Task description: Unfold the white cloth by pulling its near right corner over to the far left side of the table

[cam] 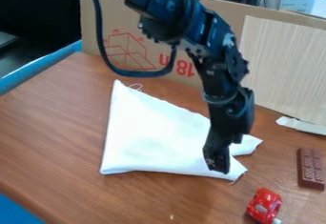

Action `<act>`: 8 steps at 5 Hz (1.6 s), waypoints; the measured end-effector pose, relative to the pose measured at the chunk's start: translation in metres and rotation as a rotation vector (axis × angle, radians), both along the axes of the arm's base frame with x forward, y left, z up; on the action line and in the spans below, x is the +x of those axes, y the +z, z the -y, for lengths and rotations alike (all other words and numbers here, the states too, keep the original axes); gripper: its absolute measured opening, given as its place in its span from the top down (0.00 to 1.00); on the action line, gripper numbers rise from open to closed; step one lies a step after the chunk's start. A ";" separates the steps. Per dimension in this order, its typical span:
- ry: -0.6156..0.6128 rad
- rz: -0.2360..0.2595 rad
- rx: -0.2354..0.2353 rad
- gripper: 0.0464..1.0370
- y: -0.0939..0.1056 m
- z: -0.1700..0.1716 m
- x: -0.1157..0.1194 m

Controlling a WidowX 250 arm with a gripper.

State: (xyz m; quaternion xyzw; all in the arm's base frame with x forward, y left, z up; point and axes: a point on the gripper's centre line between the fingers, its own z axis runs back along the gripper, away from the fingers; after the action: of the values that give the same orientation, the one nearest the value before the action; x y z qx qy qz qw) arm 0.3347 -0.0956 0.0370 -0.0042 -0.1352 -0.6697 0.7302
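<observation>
The black gripper (218, 157) hangs down right of centre, over the right part of a white cloth (149, 132). Its lower end is at the cloth near the front right corner; whether it touches or holds the fabric I cannot tell. The cloth lies on the brown table, folded into a rough triangle, with a narrow point at the back left and two corners at the front. Loose threads hang from its back and front right corners. Part of the cloth is hidden behind the gripper.
A red toy car (264, 206) stands at the front right, with a brown chocolate bar (310, 168) behind it to the right. Further back lies a white strip (301, 125). A cardboard wall (185, 87) borders the brown table (51, 137) at the back.
</observation>
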 end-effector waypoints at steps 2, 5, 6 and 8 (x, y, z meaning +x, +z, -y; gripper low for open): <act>-0.012 -0.020 0.037 0.04 -0.016 0.008 -0.001; -0.018 -0.028 0.074 0.37 -0.032 0.009 0.011; -0.014 -0.027 0.071 0.68 -0.032 0.004 0.012; -0.032 -0.057 0.015 0.98 -0.030 -0.006 0.008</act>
State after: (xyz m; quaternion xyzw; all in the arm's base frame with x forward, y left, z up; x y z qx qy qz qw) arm 0.3426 -0.0892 0.0068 -0.0200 -0.1091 -0.6819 0.7230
